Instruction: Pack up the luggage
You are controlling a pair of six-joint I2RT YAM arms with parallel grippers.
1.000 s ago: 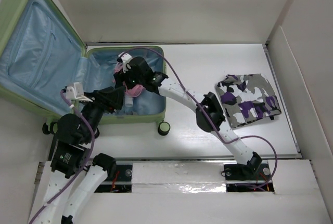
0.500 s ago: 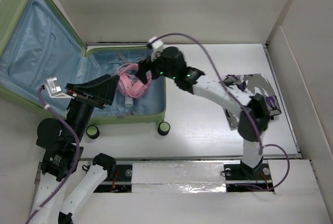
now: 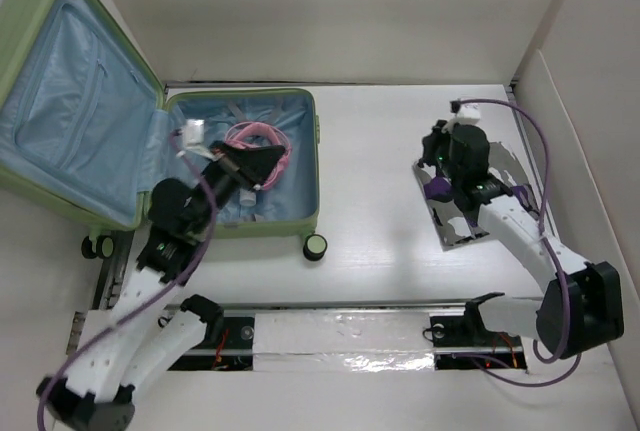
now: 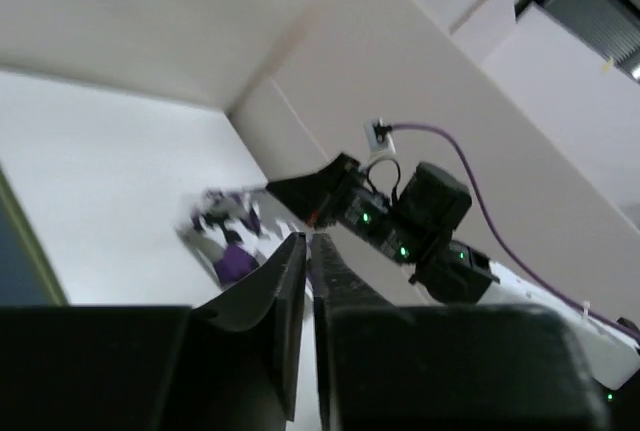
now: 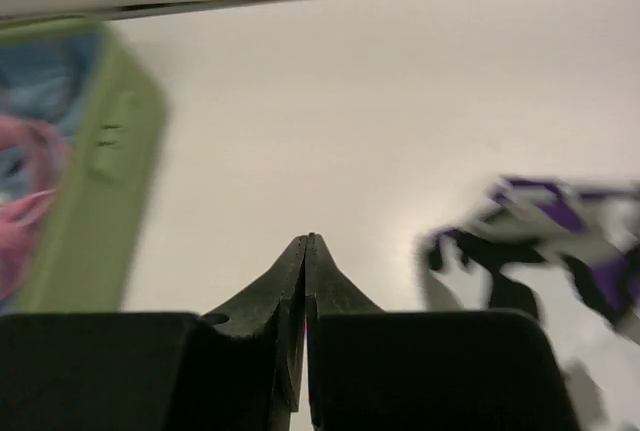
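As the left gripper (image 4: 305, 248) and right gripper (image 5: 308, 249) were both clenched empty, the right, over the camo cloth (image 3: 447, 219) at right-centre, likely needed opening to grab it for the luggage (image 3: 313, 183).

The top camera looks steeply down from above and behind the arm bases. Its wide view has the luggage (image 3: 70, 111) at 10 o'clock and the camouflage cloth (image 3: 436, 189) at 3 o'clock. The left wrist camera sits high over the luggage, facing 3 o'clock across the table (image 4: 90, 151). The right wrist camera, close above the cloth (image 5: 540, 241), faces about 10 o'clock. All three views share the cloth.
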